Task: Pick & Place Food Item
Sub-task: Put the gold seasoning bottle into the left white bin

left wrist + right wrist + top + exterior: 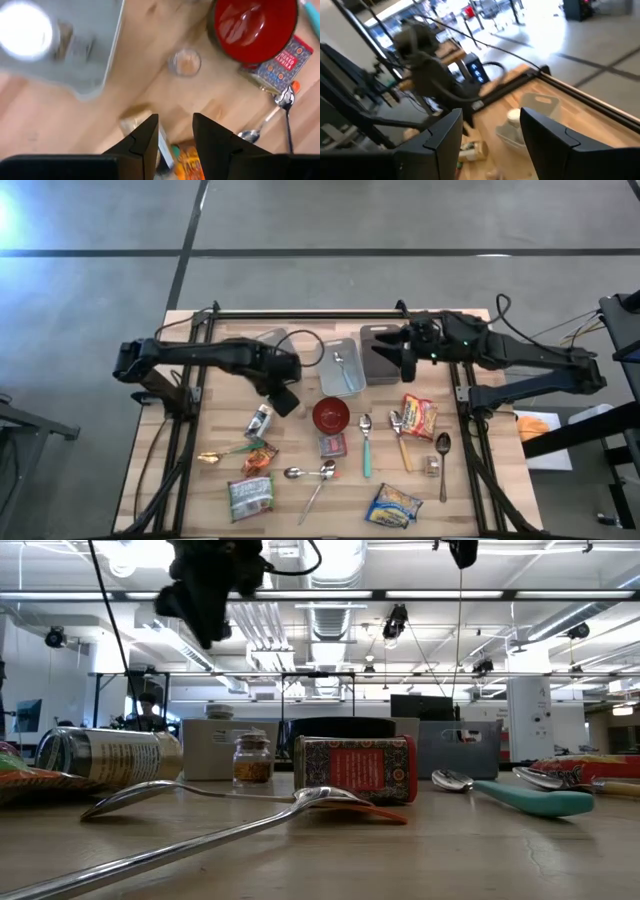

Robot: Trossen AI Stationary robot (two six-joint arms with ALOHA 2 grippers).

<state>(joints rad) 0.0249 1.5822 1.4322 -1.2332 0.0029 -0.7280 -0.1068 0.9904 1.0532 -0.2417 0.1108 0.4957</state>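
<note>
Food items lie across the wooden table: a can (260, 420) on its side, an orange packet (259, 456), a green packet (250, 497), a red-and-yellow packet (420, 417), a blue-and-yellow packet (393, 505) and a red box (333, 444). My left gripper (288, 402) hangs above the table between the can and the red bowl (331, 415), pointing down. It is open with nothing between its fingers (145, 142); a small spice jar (185, 62) stands below it. My right gripper (407, 370) is raised over the dark tray (378, 352), open and empty (490, 135).
A grey tray (343, 370) holds a spoon, and a clear tray (275, 340) sits at the far left. A teal-handled spoon (366, 448), several metal spoons (318, 477) and a small jar (432, 466) lie among the packets. Black rails (300, 313) frame the table.
</note>
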